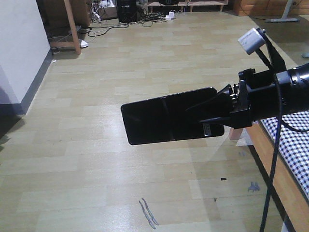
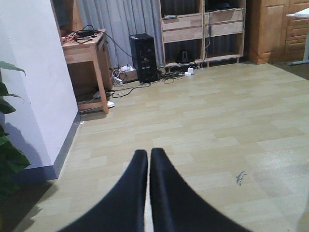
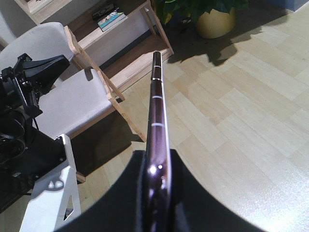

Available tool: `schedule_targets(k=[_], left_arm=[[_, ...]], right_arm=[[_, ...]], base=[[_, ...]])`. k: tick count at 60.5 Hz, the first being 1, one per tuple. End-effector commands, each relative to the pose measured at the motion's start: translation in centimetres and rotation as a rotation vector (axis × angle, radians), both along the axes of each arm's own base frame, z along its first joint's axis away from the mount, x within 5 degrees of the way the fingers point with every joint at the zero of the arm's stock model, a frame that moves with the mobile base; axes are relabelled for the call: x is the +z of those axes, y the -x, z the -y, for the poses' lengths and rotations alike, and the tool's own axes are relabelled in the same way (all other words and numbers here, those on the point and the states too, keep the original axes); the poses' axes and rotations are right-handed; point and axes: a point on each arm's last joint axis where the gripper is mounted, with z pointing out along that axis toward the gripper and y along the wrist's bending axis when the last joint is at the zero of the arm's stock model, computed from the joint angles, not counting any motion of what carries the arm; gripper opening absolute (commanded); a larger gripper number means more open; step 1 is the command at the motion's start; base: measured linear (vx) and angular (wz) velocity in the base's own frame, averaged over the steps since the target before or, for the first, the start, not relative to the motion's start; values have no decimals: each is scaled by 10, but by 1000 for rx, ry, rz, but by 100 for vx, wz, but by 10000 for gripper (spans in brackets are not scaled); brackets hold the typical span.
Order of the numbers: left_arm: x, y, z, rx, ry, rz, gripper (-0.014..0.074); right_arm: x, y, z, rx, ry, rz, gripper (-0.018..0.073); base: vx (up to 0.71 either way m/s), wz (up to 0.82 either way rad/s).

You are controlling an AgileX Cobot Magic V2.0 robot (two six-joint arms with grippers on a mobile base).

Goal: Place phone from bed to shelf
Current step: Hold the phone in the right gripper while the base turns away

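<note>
My right fingers (image 1: 219, 99) clamp one end of the phone (image 1: 164, 121) beyond the bed (image 1: 294, 137), left fingers (image 2: 130, 193) clenched empty; the overhang could slip.

A pale wood-look plank floor (image 1: 96, 145) fills the room and catches a soft sheen of light. A white wall with grey skirting (image 2: 29, 87) stands beside a brown wooden side table (image 2: 87, 53). A black computer tower (image 2: 143, 57) sits before grey curtains (image 2: 116, 19), with what look like tangled cables (image 2: 120, 89) nearby. A green plant in a yellow pot (image 3: 215, 21) casts a shadow.
</note>
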Motion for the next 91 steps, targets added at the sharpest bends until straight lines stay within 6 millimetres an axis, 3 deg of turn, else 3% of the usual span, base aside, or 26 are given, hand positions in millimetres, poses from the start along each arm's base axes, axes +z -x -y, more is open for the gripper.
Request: schedule_targets(k=[1,91], left_arm=[[15,1,1,-6,11,99,1],[15,1,1,-6,11,99,1]], right_arm=[[24,12,-4,53,-100,28,-1],[24,12,-4,53,-100,28,-1]], base=[[5,6],[24,0]])
